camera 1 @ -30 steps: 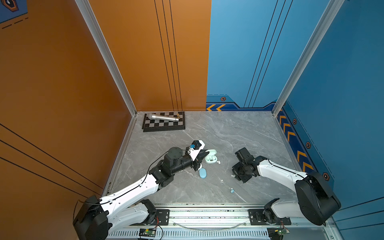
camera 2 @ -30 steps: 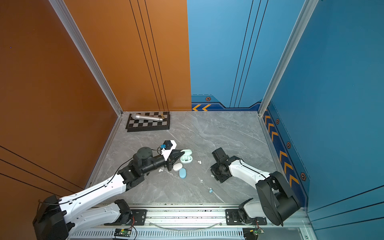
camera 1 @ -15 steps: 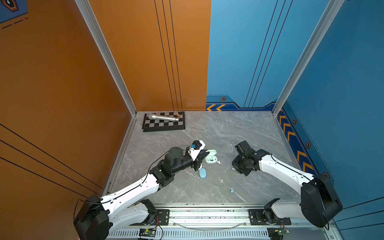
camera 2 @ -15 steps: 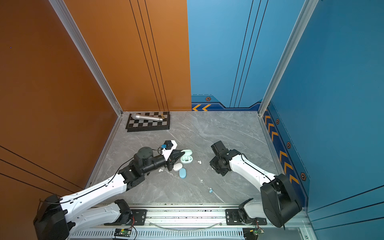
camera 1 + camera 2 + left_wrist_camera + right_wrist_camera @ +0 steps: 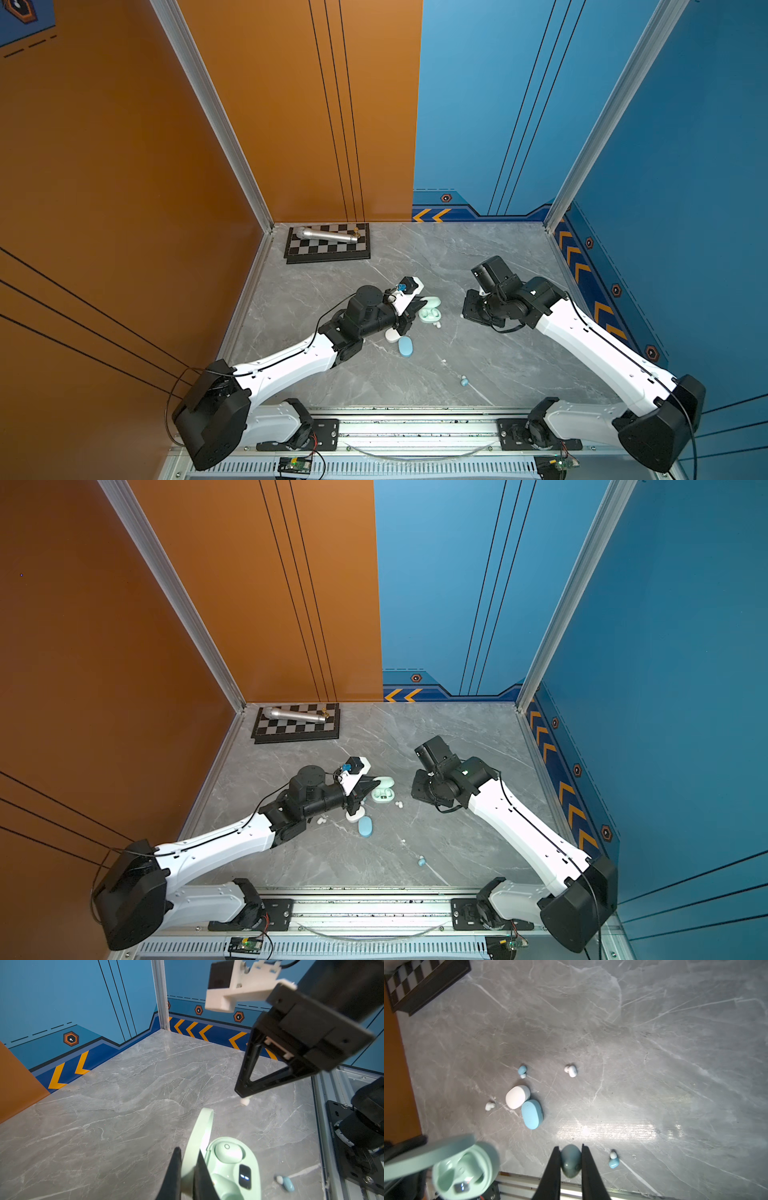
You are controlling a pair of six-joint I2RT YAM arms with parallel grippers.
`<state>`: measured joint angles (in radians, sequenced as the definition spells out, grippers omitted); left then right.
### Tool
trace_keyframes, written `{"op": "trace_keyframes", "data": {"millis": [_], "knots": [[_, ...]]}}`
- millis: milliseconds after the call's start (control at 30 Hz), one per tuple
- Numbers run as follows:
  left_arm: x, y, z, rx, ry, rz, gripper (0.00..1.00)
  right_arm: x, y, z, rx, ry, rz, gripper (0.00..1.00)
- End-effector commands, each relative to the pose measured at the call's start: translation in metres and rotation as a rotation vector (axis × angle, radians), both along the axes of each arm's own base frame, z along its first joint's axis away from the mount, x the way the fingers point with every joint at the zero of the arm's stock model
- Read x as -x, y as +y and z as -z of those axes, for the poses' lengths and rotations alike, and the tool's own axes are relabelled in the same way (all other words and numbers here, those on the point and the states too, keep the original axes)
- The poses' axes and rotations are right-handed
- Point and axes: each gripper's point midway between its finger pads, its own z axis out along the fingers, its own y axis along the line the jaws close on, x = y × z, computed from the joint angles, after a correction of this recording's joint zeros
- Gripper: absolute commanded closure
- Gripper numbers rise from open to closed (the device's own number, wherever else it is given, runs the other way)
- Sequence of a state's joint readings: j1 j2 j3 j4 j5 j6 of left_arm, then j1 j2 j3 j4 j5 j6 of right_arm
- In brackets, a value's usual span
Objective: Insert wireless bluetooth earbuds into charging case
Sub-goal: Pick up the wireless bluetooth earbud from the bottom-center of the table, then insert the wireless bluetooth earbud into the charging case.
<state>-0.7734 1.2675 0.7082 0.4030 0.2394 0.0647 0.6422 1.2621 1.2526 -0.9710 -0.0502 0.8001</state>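
An open mint green charging case (image 5: 234, 1169) is held up above the grey table, seen in both top views (image 5: 430, 314) (image 5: 383, 792). My left gripper (image 5: 188, 1153) is shut on its raised lid (image 5: 200, 1128). One mint earbud (image 5: 227, 1151) lies seated in the case. My right gripper (image 5: 570, 1147) is shut on another mint earbud (image 5: 571, 1160) and hangs above the table, just right of the case (image 5: 465, 311). Loose earbuds lie on the table: blue ones (image 5: 522, 1070) (image 5: 613, 1161) and white ones (image 5: 571, 1071) (image 5: 490, 1105).
A closed white case (image 5: 518, 1097) and a closed blue case (image 5: 532, 1113) lie touching each other, just in front of the left gripper (image 5: 405, 347). A chessboard (image 5: 328, 249) with a silver microphone (image 5: 328, 235) on it rests in the back left corner.
My right gripper has risen and moved back toward the mint case, still holding the earbud. The left arm has moved a little to the right, still holding the lid.
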Motion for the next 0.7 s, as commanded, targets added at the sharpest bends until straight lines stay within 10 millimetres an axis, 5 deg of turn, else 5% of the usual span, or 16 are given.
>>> {"op": "trace_keyframes", "data": {"millis": [0, 267, 667], "knots": [[-0.002, -0.012, -0.028, 0.045, -0.077, 0.019, 1.0, 0.023, 0.017, -0.018, 0.031, -0.018, -0.17, 0.84], [0.003, -0.016, -0.031, 0.049, -0.083, 0.032, 1.0, 0.031, 0.065, -0.047, 0.018, -0.1, -0.307, 0.82], [0.009, -0.016, -0.042, 0.07, -0.098, 0.042, 1.0, 0.017, 0.072, -0.046, 0.066, -0.123, -0.298, 0.81]]}}
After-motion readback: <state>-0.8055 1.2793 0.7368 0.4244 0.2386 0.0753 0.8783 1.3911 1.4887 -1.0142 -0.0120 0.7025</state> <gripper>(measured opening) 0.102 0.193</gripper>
